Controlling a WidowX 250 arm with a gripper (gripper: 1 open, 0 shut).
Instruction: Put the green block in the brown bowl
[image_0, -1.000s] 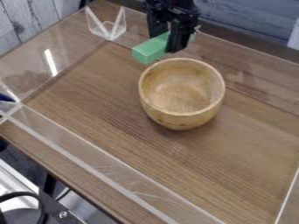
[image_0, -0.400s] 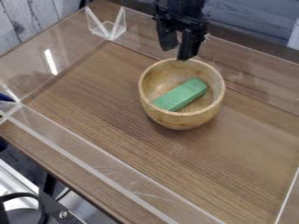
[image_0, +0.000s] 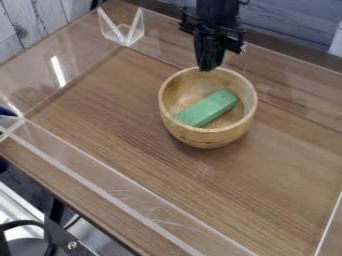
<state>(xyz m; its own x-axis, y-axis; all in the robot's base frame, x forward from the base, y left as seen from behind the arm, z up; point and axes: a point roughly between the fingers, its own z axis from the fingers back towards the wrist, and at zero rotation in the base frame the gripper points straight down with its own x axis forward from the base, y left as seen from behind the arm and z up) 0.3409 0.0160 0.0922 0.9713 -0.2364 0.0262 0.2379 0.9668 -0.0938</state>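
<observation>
Green block (image_0: 207, 108) has gone from the claw's grip beside the bowl's far-left rim a second ago to lying inside the brown bowl (image_0: 207, 131), same spot as in the previous frame. Gripper (image_0: 211, 64) fingers, spread in the previous frame, are now pinched together, holding nothing. It points straight down, tips just above the bowl's far rim. Block rests diagonally on the bowl's pale inside, free of the claw. Bowl sits on wooden tabletop (image_0: 120, 140), inside clear acrylic walls (image_0: 80, 165).
</observation>
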